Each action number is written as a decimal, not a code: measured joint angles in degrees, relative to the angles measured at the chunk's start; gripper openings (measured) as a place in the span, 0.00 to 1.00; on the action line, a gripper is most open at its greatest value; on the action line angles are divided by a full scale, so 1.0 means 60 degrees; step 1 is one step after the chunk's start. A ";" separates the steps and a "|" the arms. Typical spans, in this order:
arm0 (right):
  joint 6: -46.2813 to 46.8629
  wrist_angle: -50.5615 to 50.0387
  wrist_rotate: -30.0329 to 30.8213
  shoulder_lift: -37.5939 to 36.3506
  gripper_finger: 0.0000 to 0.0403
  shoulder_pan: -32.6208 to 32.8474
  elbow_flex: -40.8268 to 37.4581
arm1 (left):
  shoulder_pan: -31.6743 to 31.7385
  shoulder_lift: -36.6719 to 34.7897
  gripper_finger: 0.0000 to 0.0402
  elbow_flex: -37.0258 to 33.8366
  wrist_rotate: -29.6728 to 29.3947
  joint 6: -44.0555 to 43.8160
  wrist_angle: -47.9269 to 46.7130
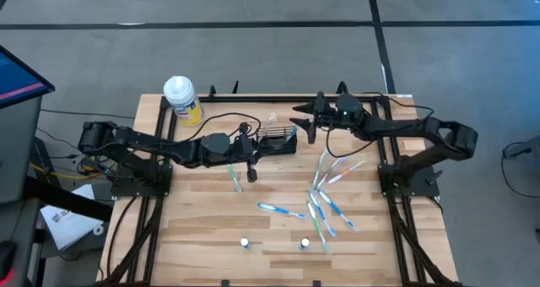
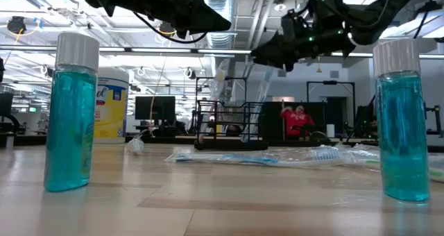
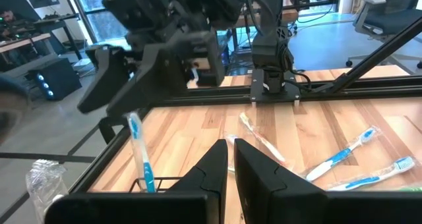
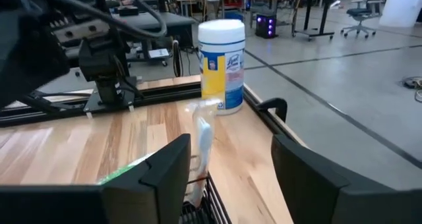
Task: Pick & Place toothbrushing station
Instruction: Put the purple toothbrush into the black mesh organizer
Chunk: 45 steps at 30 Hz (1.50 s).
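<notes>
**Mesh holder hemmed in near the far edge**

Toothbrushing station (image 1: 277, 142) parked toward the far edge of the counter (image 1: 211, 228), roughly midway across, upright, with a wrapped toothbrush (image 4: 201, 141) standing in it and a blue-handled one (image 3: 138, 151) beside that. Little slack around it: left end effector (image 1: 251, 160) just beside its near-left corner, fingers (image 3: 211, 171) pressed almost together with only a thin slit between them, gripping nothing. Right end effector (image 1: 305, 122) hanging above and just beyond the station's right end, fingers (image 4: 165, 168) partly open, empty, straddling the wrapped brush from above without touching it.

Yellow wipes canister (image 1: 181, 100) with white cap standing at the far-left corner, close to the counter's rim and apart from the station. A green toothbrush (image 1: 234, 177) lying just below the left end effector. Scatter of blue and green wrapped toothbrushes (image 1: 325, 198) strewn right of centre, running from near the station down toward the near edge. Two small mouthwash bottles (image 1: 245, 243) upright near the near edge, well apart from one another.

Open wood mostly on the near-left quarter and along the far-right corner. Black frame rails (image 1: 396, 236) bordering both sides.
</notes>
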 joint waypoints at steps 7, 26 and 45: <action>-0.0132 -0.0889 0.0015 -0.0858 0.49 -0.0071 0.0000 | 0.0000 0.0000 0.05 0.0000 0.0000 0.0003 0.0000; -0.0345 -0.4896 0.0035 -0.2569 0.42 -0.0164 0.0000 | 0.0000 0.0000 0.05 0.0000 0.0002 0.0001 0.0000; 0.0411 -0.9232 0.0034 -0.2560 0.39 0.0130 -0.0007 | 0.0000 0.0000 0.05 0.0000 0.0004 -0.0493 -0.0007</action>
